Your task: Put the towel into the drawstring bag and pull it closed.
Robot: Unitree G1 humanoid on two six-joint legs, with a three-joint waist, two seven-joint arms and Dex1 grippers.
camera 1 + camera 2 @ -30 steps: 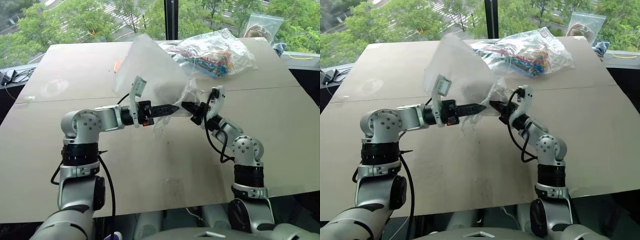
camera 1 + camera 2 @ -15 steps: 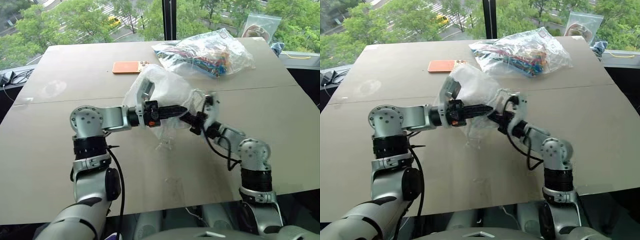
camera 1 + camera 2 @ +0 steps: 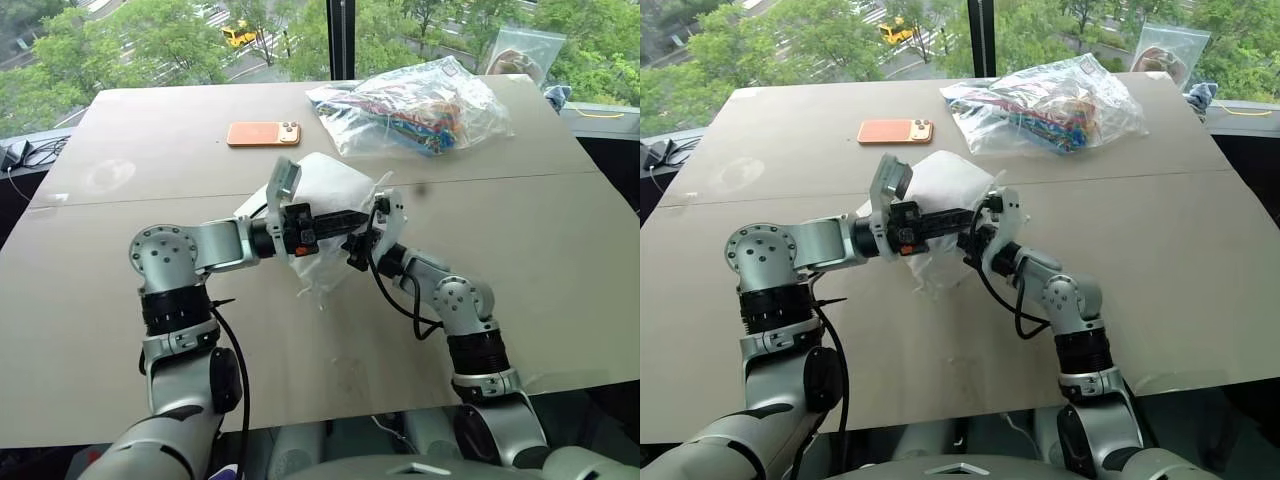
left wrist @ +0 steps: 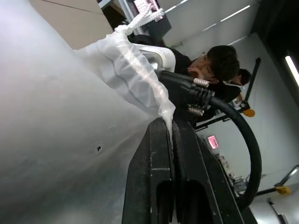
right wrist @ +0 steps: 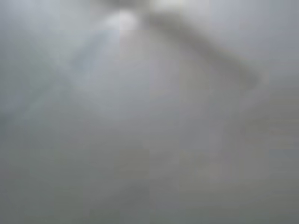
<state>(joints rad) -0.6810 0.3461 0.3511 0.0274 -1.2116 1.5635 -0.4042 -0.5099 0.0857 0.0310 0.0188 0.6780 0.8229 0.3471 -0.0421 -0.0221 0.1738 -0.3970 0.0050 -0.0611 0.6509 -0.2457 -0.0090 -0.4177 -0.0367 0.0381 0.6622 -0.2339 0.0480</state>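
ITEM: bag [image 3: 325, 195]. Thin see-through white pouch, bulging, resting on the surface [image 3: 120, 300] about mid-width, nearer the far edge than the near one. Neck gathered, turned toward both arms; loose fabric and cord trail toward the near edge.

ITEM: towel. Prob. the white mass inside the bag; cannot tell for certain through the fabric.

Left tool [image 4: 171, 128]: fingers together, clamped on the bag's gathered neck fabric, a ruffled strip running out past the fingertips.

Right tool [image 3: 362, 236]: just beside the left one, at the bag's neck. Whether apart or closed, cannot tell; its wrist view is pressed up against pale cloth.

HANDLING (judged): light, soft, no stiffness; fabric thin and likely slick, slips if pinched shallow. Bag sags and shifts when tugged, so one side needs anchoring. Best hold: cord itself close to the neck, other tool pinching the gathered hem opposite. Avoid grabbing the body, which just bunches.

OTHER: phone [image 3: 263, 133] and clear bag [image 3: 420, 100] of colourful bits toward the far edge, well apart from the work.
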